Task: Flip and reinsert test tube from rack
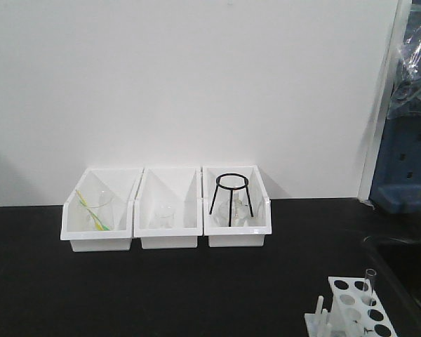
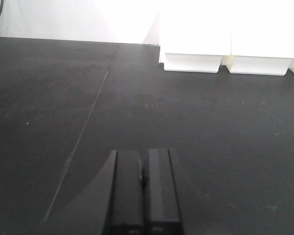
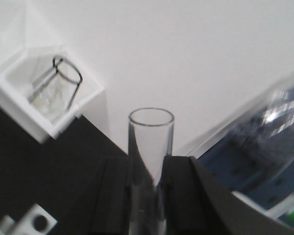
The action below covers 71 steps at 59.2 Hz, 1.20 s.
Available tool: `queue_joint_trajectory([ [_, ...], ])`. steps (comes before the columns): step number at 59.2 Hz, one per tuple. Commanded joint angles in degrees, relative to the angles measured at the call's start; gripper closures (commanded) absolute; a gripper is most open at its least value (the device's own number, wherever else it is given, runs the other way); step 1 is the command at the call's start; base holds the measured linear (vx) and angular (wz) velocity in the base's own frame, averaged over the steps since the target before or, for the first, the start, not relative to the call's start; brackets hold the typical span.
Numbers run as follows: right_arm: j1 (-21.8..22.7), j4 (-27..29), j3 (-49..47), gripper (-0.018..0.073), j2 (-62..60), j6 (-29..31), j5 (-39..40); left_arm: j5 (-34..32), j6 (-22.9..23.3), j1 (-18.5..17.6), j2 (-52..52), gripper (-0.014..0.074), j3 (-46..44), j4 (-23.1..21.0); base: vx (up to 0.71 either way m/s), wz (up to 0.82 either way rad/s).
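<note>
A clear glass test tube (image 3: 151, 147) stands between the black fingers of my right gripper (image 3: 147, 161), which is shut on it, open mouth upward. In the front view another test tube (image 1: 368, 281) stands in the back right part of the white rack (image 1: 351, 312); the held one and the right gripper are out of that frame. A corner of the rack (image 3: 36, 223) shows at the lower left of the right wrist view. My left gripper (image 2: 144, 155) is shut on nothing, low over the black table (image 2: 210, 127).
Three white open-front bins (image 1: 168, 210) line the back wall. The right one holds a black wire tripod (image 1: 231, 196), the middle a small beaker (image 1: 165, 214), the left glassware with a yellow-green item (image 1: 98, 214). Blue equipment (image 1: 407, 154) stands at the far right.
</note>
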<state>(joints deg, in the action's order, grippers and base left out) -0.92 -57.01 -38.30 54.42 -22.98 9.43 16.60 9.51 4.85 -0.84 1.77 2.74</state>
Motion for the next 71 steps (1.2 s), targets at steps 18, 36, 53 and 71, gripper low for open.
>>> queue_joint_trajectory([
  [18,0.39,31.04,12.84,0.0568,5.55,-1.67,33.89,-5.02,0.01,-0.28,-0.69,0.0603,0.05,-0.21,0.00,0.00],
  [36,0.39,40.76,18.04,0.0568,15.45,8.28,50.67,-5.02,0.01,-0.28,-0.69,0.0603,0.05,-0.21,0.00,0.00],
  [53,0.39,41.36,17.97,0.0568,22.37,11.59,55.28,-5.02,0.01,-0.28,-0.69,0.0603,0.05,-0.21,0.00,0.00],
  [71,0.39,41.56,17.97,0.0568,25.59,14.90,56.32,-5.02,0.01,-0.28,-0.69,0.0603,0.05,-0.21,0.00,0.00],
])
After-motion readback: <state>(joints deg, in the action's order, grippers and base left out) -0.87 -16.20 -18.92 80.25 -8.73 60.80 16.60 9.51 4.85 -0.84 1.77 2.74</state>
